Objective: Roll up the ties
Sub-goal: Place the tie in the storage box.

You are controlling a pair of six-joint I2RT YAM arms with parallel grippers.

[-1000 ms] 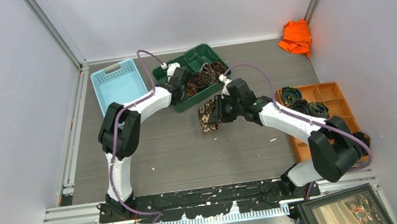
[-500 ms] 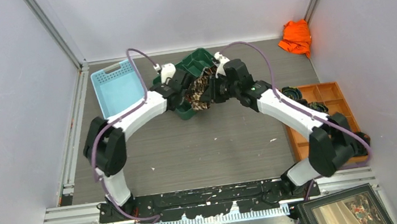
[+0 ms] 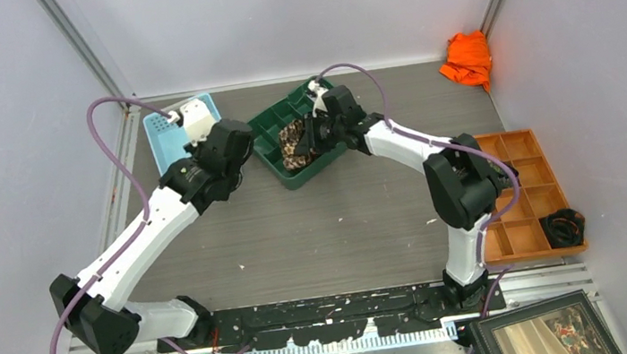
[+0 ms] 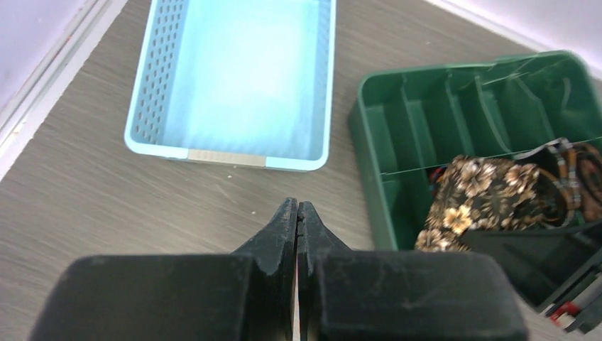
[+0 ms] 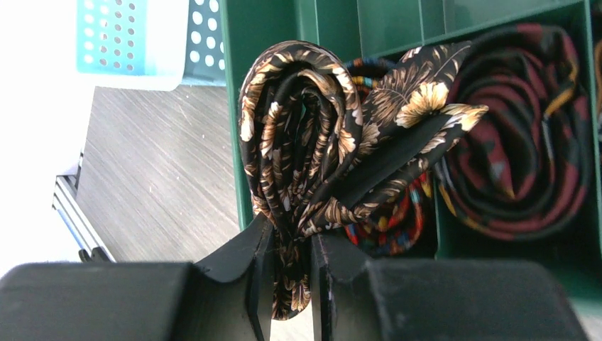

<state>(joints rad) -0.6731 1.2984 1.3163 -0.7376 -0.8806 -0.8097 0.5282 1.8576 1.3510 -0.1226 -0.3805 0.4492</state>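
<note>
My right gripper (image 3: 306, 134) is shut on a rolled tie (image 3: 291, 144), black with tan flowers, and holds it over the near left part of the green divided tray (image 3: 280, 168). In the right wrist view the tie (image 5: 298, 142) is pinched between the fingers (image 5: 257, 256), its loose end folded to the right. A dark red coiled tie (image 5: 525, 163) and a multicoloured one (image 5: 397, 220) lie in the tray's compartments. My left gripper (image 3: 232, 142) is shut and empty, left of the tray; its tips (image 4: 297, 207) are above bare table.
A light blue perforated basket (image 4: 234, 78) stands left of the green tray (image 4: 369, 163). An orange divided tray (image 3: 520, 197) sits at the right with a dark coil (image 3: 561, 226) at its near corner. Orange cloth (image 3: 467, 59) lies far right. A framed picture (image 3: 541, 334) is at the near right.
My right gripper carried the rolled tie from above the table over the green tray. My left arm pulled out of the tray and swung left toward the blue basket.
</note>
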